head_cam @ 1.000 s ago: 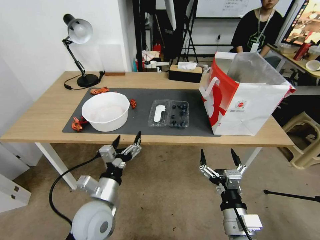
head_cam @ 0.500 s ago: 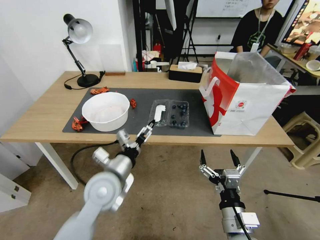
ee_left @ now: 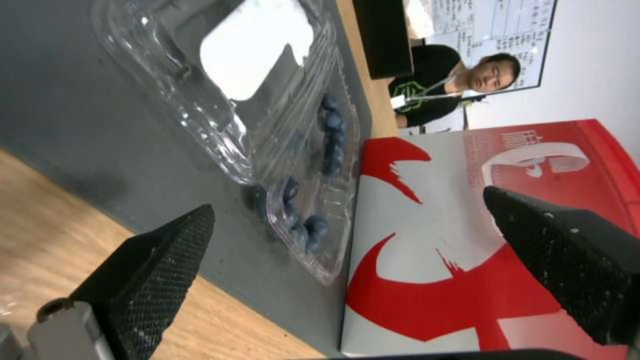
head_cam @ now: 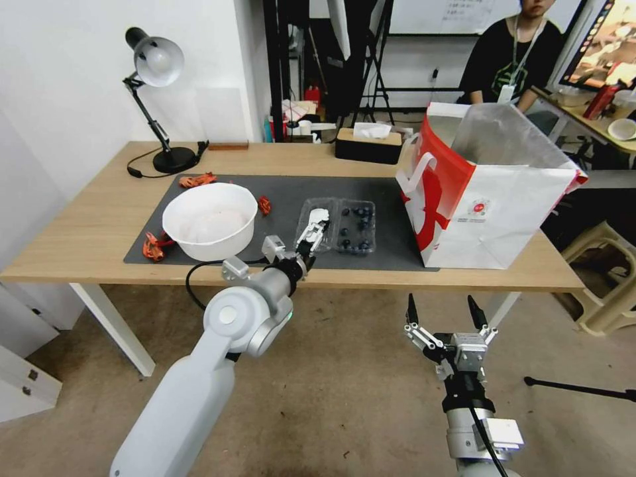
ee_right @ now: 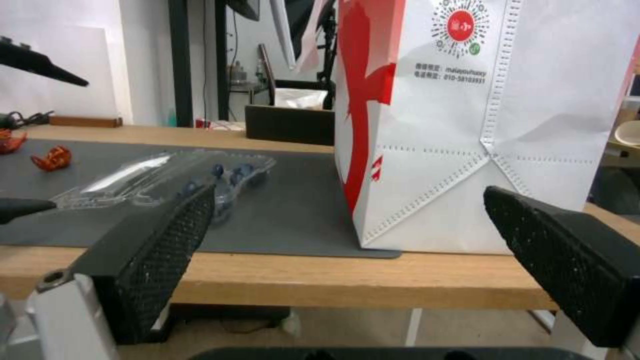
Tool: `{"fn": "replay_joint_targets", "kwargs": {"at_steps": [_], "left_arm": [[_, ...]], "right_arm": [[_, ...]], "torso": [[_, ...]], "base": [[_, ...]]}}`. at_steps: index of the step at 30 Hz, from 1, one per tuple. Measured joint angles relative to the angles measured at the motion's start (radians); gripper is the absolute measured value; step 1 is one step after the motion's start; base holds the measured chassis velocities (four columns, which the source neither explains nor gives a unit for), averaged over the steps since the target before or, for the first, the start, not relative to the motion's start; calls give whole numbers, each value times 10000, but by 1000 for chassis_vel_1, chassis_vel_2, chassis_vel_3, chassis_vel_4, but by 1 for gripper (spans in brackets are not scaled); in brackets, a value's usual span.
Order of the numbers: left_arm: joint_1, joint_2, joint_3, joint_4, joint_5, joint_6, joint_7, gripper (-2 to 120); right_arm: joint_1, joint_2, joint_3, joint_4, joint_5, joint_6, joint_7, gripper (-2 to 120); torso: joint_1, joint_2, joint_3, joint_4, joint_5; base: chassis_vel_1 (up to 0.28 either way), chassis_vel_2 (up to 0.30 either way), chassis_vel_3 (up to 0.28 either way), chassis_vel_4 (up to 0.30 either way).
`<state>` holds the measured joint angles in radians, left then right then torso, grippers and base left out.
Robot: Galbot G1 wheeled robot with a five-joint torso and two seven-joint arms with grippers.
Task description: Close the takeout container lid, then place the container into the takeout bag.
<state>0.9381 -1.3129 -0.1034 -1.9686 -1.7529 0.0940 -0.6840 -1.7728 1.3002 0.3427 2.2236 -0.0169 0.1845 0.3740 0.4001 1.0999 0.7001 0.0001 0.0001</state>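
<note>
The takeout container (head_cam: 336,226) lies open and flat on the dark mat (head_cam: 278,252) in the middle of the worktop (head_cam: 86,232); its long axis runs left to right, with the lid (head_cam: 317,224), marked by its white label, on the left and the blueberry-filled half on the right, the hinge between them running near to far. The left pincer (head_cam: 311,236) hangs at the near left corner of the container, over or just short of the lid's near edge, with its fingers set wide apart; in the left wrist view the lid (ee_left: 220,75) and the berries sit just beyond the fingers (ee_left: 153,265), and whether a tip touches the plastic I cannot tell. The right pincer (head_cam: 447,311) is parked low, in front of the worktop's near edge and well apart from the container, its fingers also wide. The left arm is plainly the nearer one, and it stands on the lid's side; since the lid must swing rightward over the hinge onto the berries, the free left edge of the lid is, I judge, the part to get under. The takeout bag (head_cam: 490,205) stands upright and open at the right end of the worktop, just beside the container's berry half, so the carry afterwards would be rightward and up over the bag's rim.
</note>
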Motion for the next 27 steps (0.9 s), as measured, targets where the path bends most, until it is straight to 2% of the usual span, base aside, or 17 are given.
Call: {"fn": "replay_joint_targets", "kwargs": {"at_steps": [9, 27], "left_arm": [[-464, -378, 248, 823, 146, -146, -43, 100], [-791, -464, 66, 1567, 468, -399, 311, 100]], "right_arm": [[25, 33, 90, -24, 21, -16, 25, 100], [73, 46, 69, -77, 27, -27, 30, 100]], "torso": [[0, 0, 0, -1, -1], [-2, 0, -1, -1, -2]], "base": [[0, 0, 0, 0], [0, 0, 0, 0]]}}
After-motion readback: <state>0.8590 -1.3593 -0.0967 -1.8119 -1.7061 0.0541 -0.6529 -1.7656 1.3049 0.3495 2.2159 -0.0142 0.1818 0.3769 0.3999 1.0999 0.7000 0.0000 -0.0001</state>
